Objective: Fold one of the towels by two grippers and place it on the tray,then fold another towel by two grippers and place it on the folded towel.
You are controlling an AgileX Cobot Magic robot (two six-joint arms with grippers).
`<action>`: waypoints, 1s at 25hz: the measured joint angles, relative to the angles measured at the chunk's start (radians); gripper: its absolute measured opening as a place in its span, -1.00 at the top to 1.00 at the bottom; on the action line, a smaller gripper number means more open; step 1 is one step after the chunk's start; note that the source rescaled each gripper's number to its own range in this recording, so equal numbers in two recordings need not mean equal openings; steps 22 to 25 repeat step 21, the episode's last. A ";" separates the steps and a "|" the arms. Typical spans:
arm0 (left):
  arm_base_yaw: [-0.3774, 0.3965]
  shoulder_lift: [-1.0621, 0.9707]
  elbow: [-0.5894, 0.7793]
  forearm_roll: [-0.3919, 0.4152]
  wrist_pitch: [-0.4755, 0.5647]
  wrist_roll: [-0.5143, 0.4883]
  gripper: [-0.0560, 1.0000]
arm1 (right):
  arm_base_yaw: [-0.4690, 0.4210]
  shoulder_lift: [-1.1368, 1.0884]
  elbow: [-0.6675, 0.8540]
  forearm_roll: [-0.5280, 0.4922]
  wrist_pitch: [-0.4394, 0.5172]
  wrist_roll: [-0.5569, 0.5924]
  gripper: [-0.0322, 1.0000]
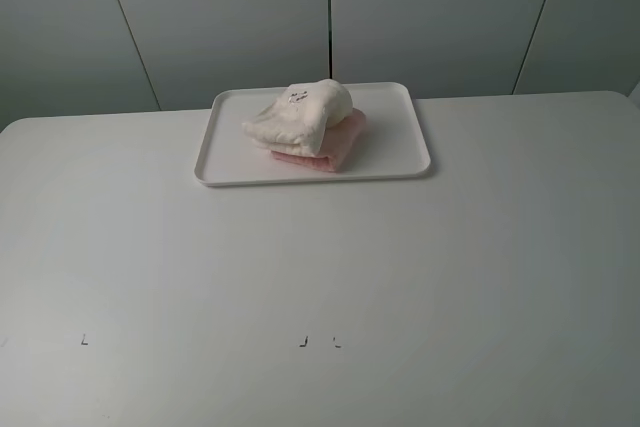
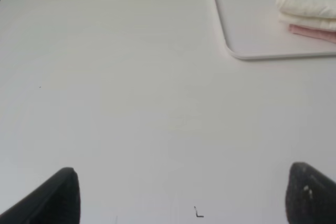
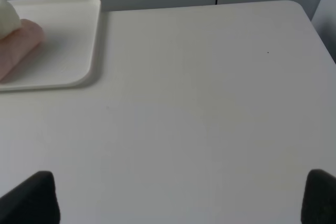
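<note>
On the tray [image 1: 400, 147], cream towel [image 1: 300, 115] tops pink towel [image 1: 340, 145]; both tools wide, empty.

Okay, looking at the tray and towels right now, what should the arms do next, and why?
Probably nothing more than staying back: the cream-white towel already lies folded on the pink towel inside the tray, and both the left gripper and right gripper are open and hold nothing.

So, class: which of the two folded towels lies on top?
The cream-white towel; it rests on the pink towel, which lies directly on the tray.
</note>
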 joint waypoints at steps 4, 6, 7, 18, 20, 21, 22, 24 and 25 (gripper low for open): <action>0.000 0.000 0.000 0.000 -0.001 0.000 -1.00 | 0.000 0.000 0.000 0.000 0.000 0.000 -1.00; 0.000 0.000 0.000 0.000 -0.001 0.000 -1.00 | 0.000 0.000 0.000 0.000 0.000 0.000 -1.00; 0.000 0.000 0.000 0.000 -0.002 0.000 -1.00 | 0.000 0.000 0.000 0.000 0.000 0.000 -1.00; 0.000 0.000 0.000 0.000 -0.002 0.000 -1.00 | 0.000 0.000 0.000 0.000 0.000 0.000 -1.00; 0.000 0.000 0.000 0.000 -0.002 0.000 -1.00 | 0.000 0.000 0.000 0.000 0.000 0.000 -1.00; 0.000 0.000 0.000 0.000 -0.002 0.005 -1.00 | 0.000 0.000 0.000 0.000 0.000 0.000 -1.00; 0.000 0.000 0.000 0.000 -0.002 0.005 -1.00 | 0.000 0.000 0.000 0.000 0.000 0.000 -1.00; 0.000 0.000 0.000 0.000 -0.002 0.005 -1.00 | 0.000 0.000 0.000 0.000 0.000 0.000 -1.00; 0.000 0.000 0.000 0.000 -0.002 0.005 -1.00 | 0.000 0.000 0.000 0.000 0.000 0.000 -1.00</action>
